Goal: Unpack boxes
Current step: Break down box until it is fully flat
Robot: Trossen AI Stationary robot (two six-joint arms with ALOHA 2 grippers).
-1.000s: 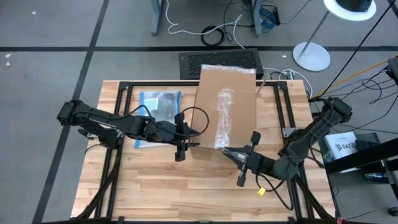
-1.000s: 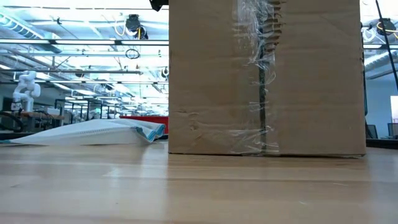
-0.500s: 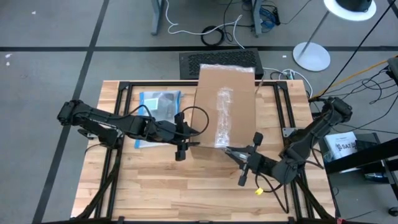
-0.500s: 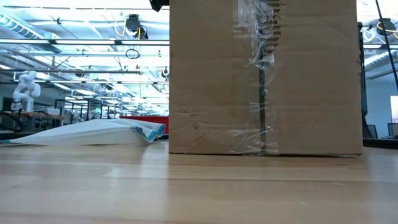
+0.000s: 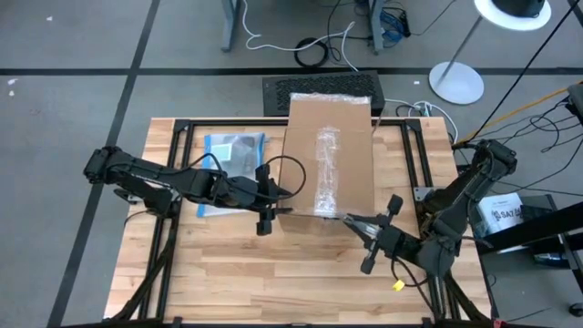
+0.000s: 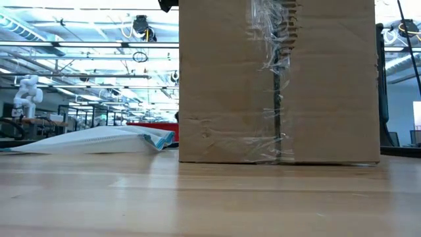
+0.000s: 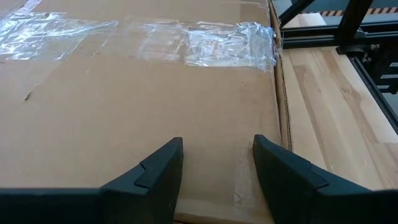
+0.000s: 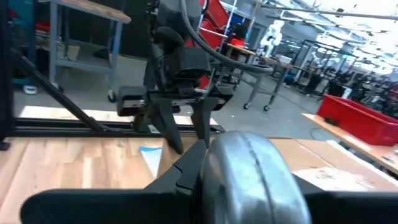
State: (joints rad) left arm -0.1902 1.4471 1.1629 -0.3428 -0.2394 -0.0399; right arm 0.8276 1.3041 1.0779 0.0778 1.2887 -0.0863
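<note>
Grey floor with dark seams surrounds a light wooden table (image 5: 273,273) framed by black rails, and a white lamp base (image 5: 456,83) stands on the floor beyond the far right corner. At table height, shelving and ceiling lights of a large workshop fill the background.

On the far half of the table stands the box (image 5: 330,155), a plain brown carton and the largest thing in view, with a strip of crinkled clear tape (image 5: 326,169) along its top seam and down its near face. Its far end reaches the table's far edge, beside a black grille-topped unit (image 5: 319,91) on the floor. To the box's left a clear pouch with a blue edge (image 5: 230,169) lies flat on the wood, apart from the carton.

The left gripper (image 5: 266,211) sits at the box's near left corner, over the top edge. Its wrist view shows the 2 dark fingers (image 7: 152,174) spread apart above the cardboard lid, nothing between them.

The right gripper (image 5: 357,221) is just beside the box's near right corner, on the table side, with the arm bending back to the table's right edge. In its wrist view a rounded silvery object (image 8: 249,180) sits clamped between its fingers; what it is cannot be made out. Beyond it the left gripper shows over the carton.
</note>
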